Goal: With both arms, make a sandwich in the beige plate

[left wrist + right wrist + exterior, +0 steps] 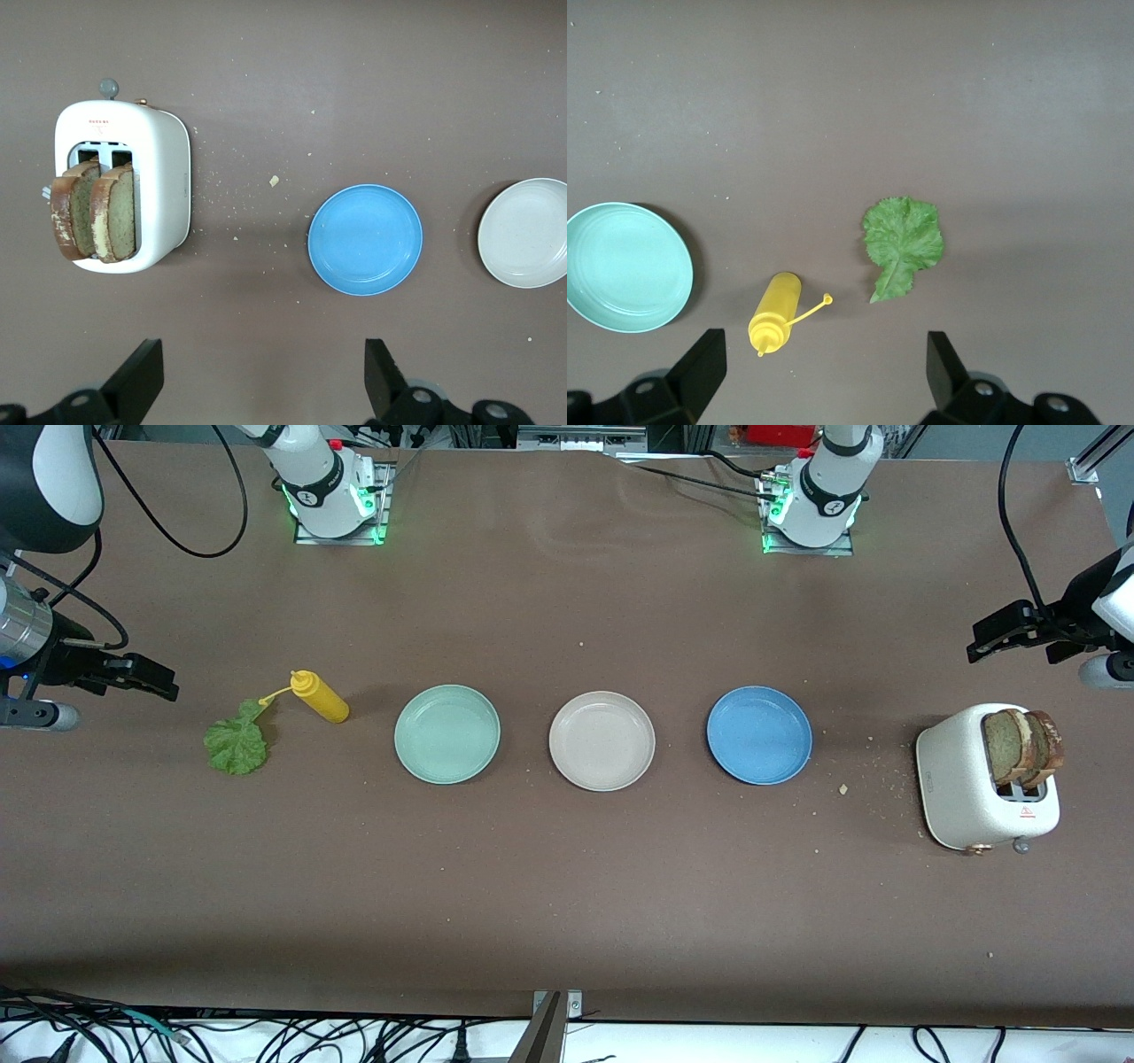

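Note:
Two brown toasted bread slices (1028, 746) stand in a white toaster (974, 788) at the left arm's end of the table; they also show in the left wrist view (93, 212). A green lettuce leaf (236, 744) lies flat at the right arm's end, also in the right wrist view (904, 241). The beige plate (601, 740) is empty at mid-table and shows in the left wrist view (527, 232). My left gripper (983, 642) hangs open and empty over bare table by the toaster (263, 381). My right gripper (159, 682) hangs open and empty over bare table by the lettuce (824, 376).
A mint-green plate (447, 733) and a blue plate (759, 734) flank the beige plate, both empty. A yellow squeeze bottle (321, 697) lies on its side between the lettuce and the mint plate. Crumbs lie scattered between the blue plate and the toaster.

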Available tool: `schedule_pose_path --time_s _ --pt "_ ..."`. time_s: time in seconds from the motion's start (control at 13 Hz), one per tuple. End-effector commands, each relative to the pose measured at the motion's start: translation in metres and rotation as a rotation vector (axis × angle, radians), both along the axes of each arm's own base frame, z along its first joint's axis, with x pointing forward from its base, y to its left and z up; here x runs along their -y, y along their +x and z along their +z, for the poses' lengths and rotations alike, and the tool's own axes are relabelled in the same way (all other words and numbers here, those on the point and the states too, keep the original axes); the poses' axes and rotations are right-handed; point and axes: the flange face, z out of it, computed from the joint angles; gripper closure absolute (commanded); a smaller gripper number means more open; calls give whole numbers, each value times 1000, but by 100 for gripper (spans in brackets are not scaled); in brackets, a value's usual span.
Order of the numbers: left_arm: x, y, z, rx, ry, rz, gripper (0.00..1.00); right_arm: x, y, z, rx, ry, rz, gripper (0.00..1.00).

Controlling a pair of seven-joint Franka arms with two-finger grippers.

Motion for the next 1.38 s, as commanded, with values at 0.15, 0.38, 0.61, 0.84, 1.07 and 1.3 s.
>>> schedule_pose_path --time_s 0.15,0.38,0.61,0.84,1.07,1.3 --pt "0 -7 6 5 25 -2 0 1 -3 5 3 4 -7 0" --pt "-2 -7 5 3 25 -2 0 0 -3 5 3 4 -6 0" --pt "-9 -7 2 -2 26 -1 0 1 -3 5 3 15 -14 0" --pt "-14 -7 1 -5 51 -26 0 1 -3 5 2 18 -16 0" --pt "-24 -6 -8 -22 62 -52 0 1 -3 4 0 17 -8 0" --pt "-52 -2 -31 -16 57 -76 0 1 -3 4 -1 14 3 0"
